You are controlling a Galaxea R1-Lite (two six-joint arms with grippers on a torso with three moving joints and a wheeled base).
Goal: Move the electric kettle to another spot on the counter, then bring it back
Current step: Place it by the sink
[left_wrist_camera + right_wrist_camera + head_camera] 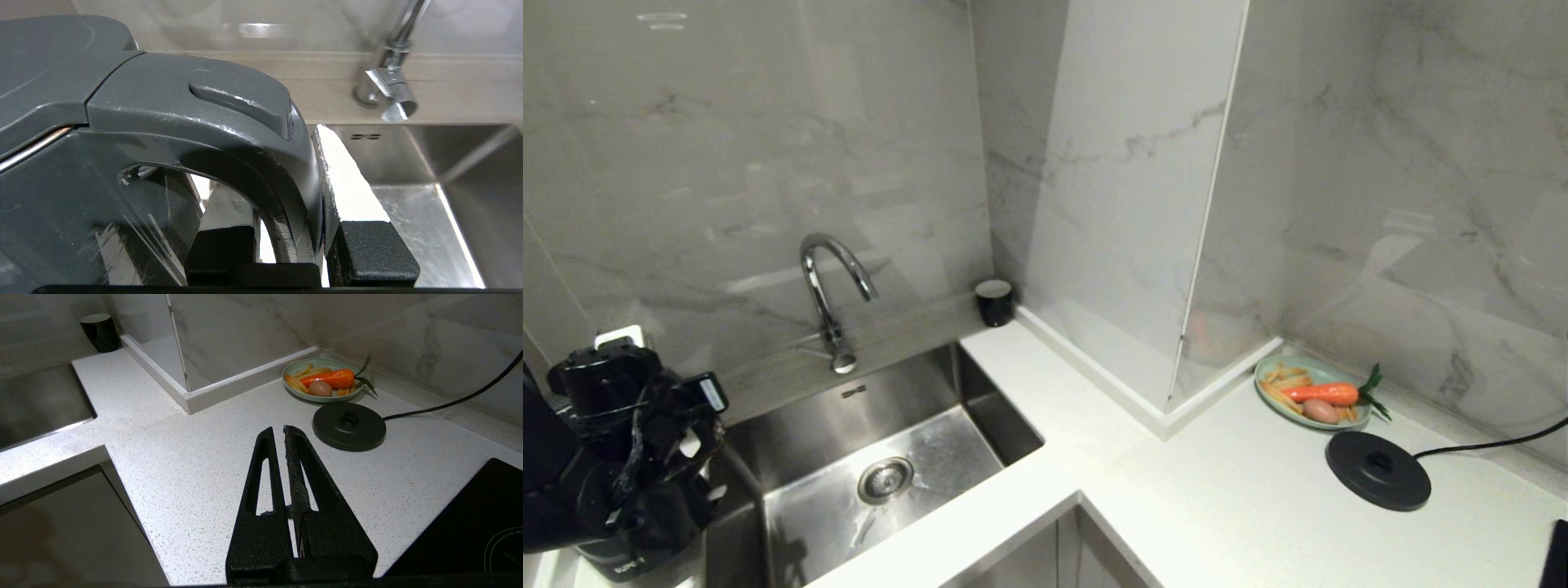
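Closest to me, at the lower left of the head view, my left hand (645, 457) is clamped on the loop handle of the electric kettle (617, 559), and the left wrist view confirms it: one finger (363, 249) presses the outside of the handle and the other sits inside the loop, so the grip is firm and closed on the handle. The kettle stands at the far lower left of the frame, on the strip of counter (1217, 506) left of the sink (882, 457); whether its bottom touches the surface I cannot tell, since the arm covers most of it. I judge it as a stiff, fairly heavy jug whose weight hangs off to one side of the handle, so it will want to swing or tip; the glossy shell looks slippery, and the handle is the only sensible place to hold. It looks tall and shiny black, with a flat dark lid (45, 69), a thumb tab on top of the handle and white lettering low on the body. Further right, the round black base disc (1378, 470) lies on the counter beside a plate of toy food (1311, 392). My right hand (284, 435) hangs parked over the counter, fingers pressed together on nothing. A small black cup (994, 302) stands in the far corner.
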